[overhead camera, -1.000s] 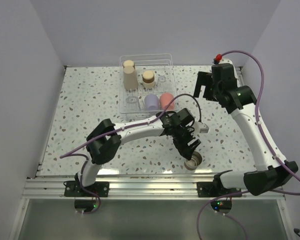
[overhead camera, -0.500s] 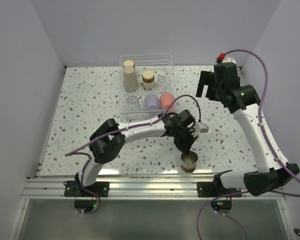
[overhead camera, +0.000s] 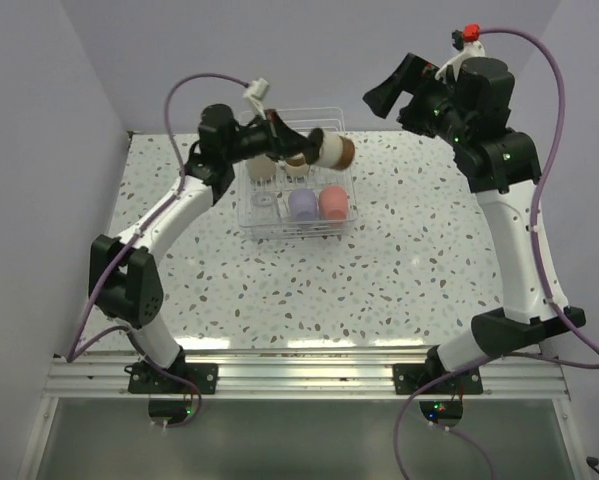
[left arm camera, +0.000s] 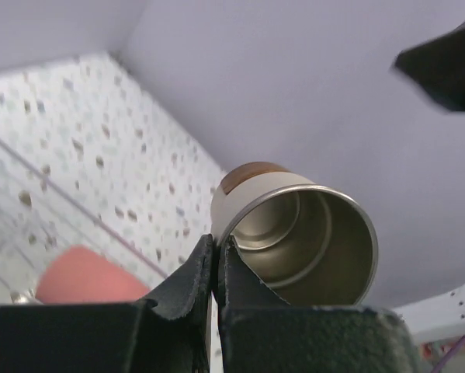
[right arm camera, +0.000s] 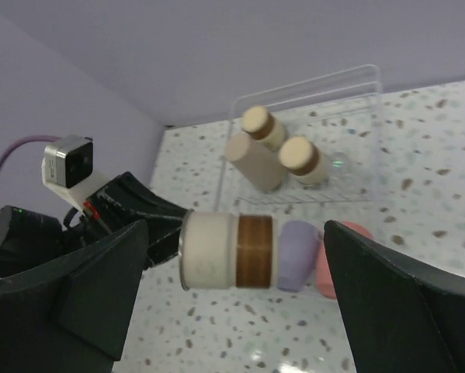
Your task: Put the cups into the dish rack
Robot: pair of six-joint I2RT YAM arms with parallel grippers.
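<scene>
My left gripper (overhead camera: 314,143) is shut on the rim of a tan brown-banded cup (overhead camera: 337,151), one finger inside it and one outside. It holds the cup on its side in the air over the far right of the white wire dish rack (overhead camera: 249,212). In the left wrist view the cup's open mouth (left arm camera: 310,233) faces the camera. Inside the rack are a lavender cup (overhead camera: 301,204), a coral-red cup (overhead camera: 332,201), a larger beige cup (right arm camera: 255,159) and two tan brown-rimmed cups (right arm camera: 300,155). My right gripper (overhead camera: 394,100) hangs open and empty, high to the right of the rack.
The speckled table (overhead camera: 429,250) ends at a metal rail (overhead camera: 299,375) in front and at lavender walls (overhead camera: 89,120) on the other sides. The left arm's purple cable (overhead camera: 194,82) loops above the rack's left side.
The left gripper shut on the tan cup near the front edge, lifted it and carried it back over the rack. The right arm rose and turned toward the rack, still open.
</scene>
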